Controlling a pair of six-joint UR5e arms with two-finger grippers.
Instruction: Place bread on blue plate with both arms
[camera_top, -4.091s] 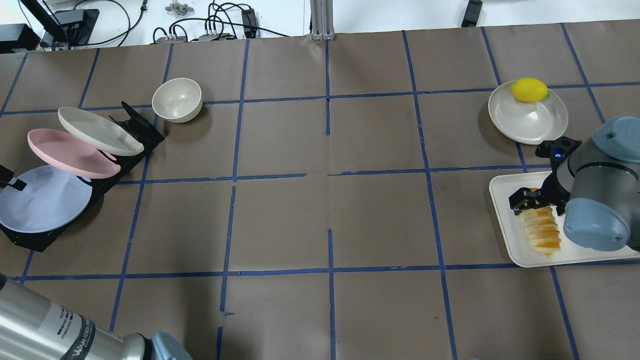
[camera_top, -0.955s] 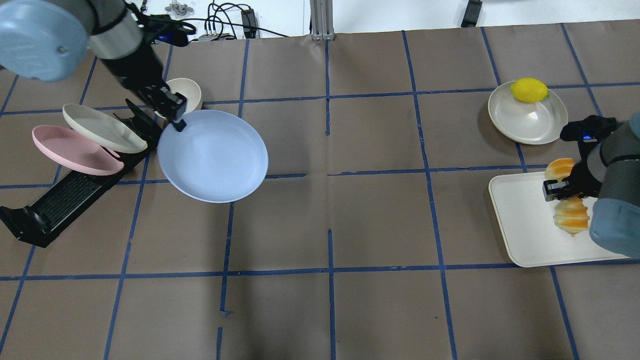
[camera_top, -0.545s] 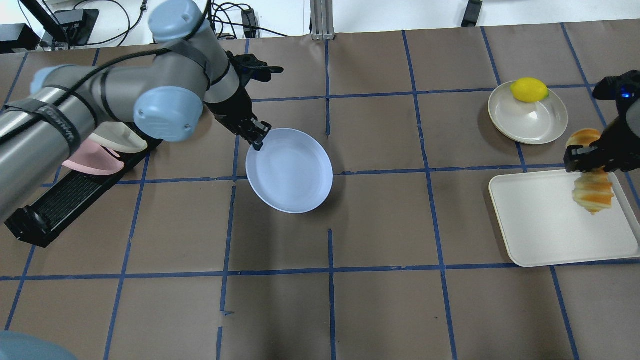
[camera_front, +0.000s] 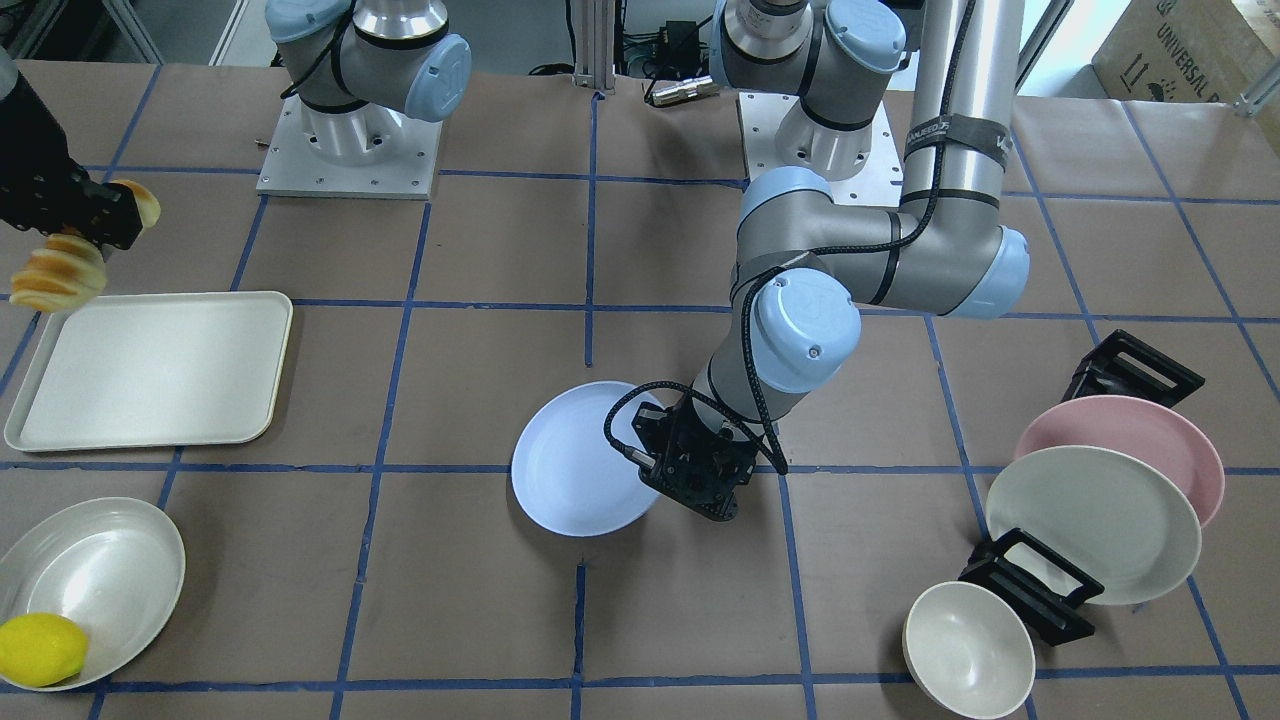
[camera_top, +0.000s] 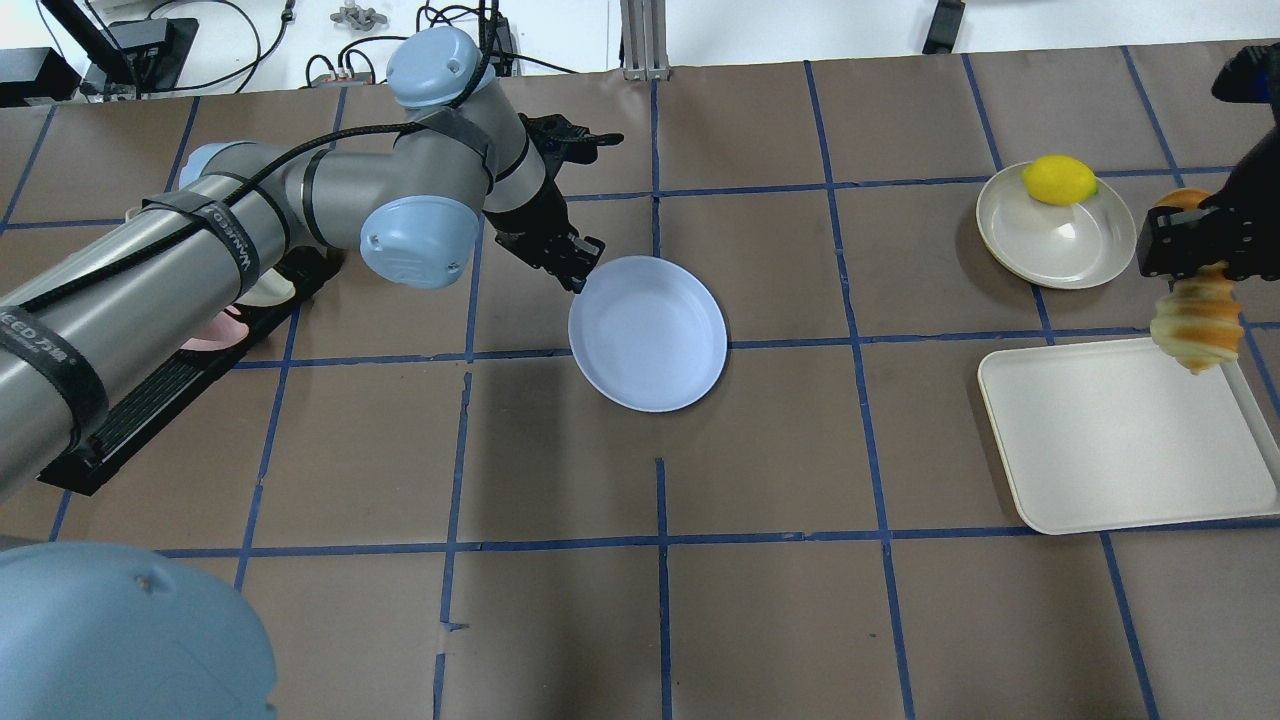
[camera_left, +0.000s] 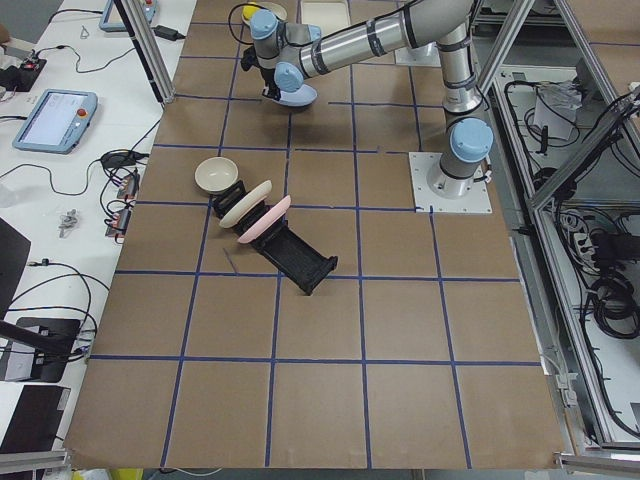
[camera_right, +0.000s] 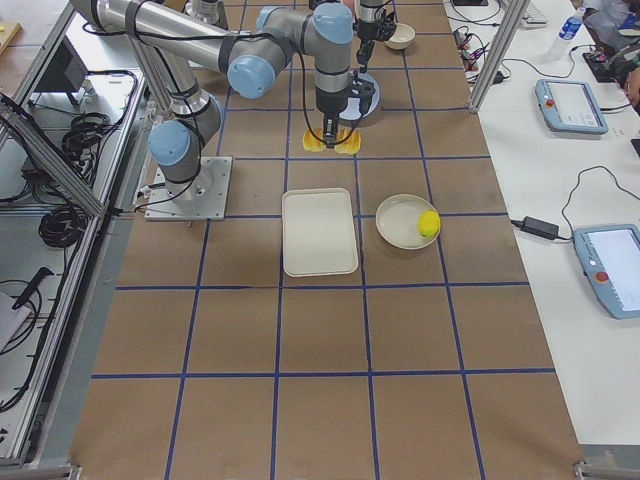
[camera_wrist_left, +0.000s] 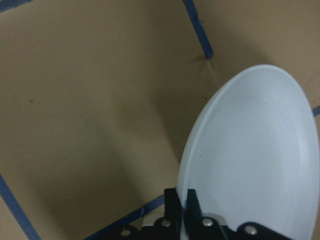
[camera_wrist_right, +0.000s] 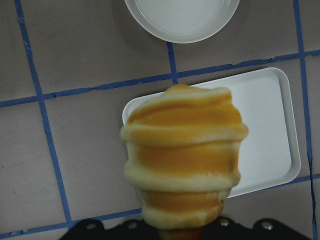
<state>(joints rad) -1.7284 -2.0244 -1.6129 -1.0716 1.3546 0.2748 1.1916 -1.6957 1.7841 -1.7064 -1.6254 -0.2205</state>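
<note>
Overhead exterior: left arm (camera_top: 250, 215) should level the blue plate (camera_top: 655, 340) and seat it flat mid-table before letting go, I'd say. Plate looks tilted and just off the table. Arm is stretched across, wrist angled down. Bread (camera_top: 1195, 320) hangs lengthwise over the white tray's (camera_top: 1100, 460) far edge, well apart from the plate. Left gripper (camera_top: 580, 278) pinches the plate rim. Right gripper (camera_top: 1190, 245) clamps the bread around its middle, pointing down.

The blue plate (camera_top: 650, 335) is pale, the bread (camera_top: 1195, 320) golden-orange with cream stripes, the lemon (camera_top: 1058, 180) yellow.
</note>
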